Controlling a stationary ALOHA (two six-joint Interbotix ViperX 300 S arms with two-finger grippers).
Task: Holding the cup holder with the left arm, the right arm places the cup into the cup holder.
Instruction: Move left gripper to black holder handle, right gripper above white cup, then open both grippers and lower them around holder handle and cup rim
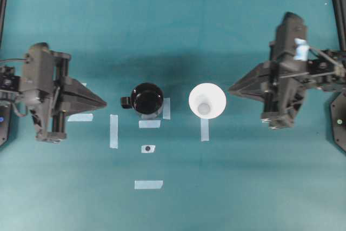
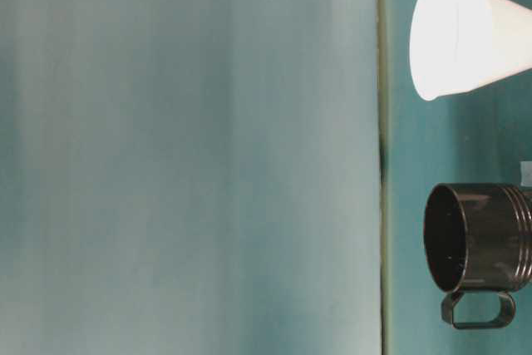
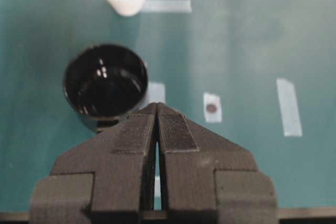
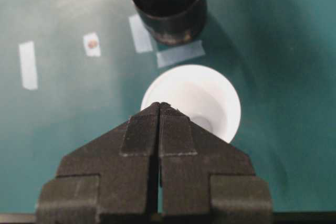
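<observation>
Cup (image 1: pixel 207 100) just beside right pincer (image 1: pixel 231 87)

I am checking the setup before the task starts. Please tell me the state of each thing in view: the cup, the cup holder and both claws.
cup: upright on the table, rim up, empty, not held.
cup holder: upright, empty, handle toward the left claw, not held.
left claw: shut, holding nothing, apart from the cup holder.
right claw: shut, holding nothing, apart from the cup.

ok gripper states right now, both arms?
left gripper: closed, empty, short of the cup holder.
right gripper: closed, empty, cup not gripped.
</observation>
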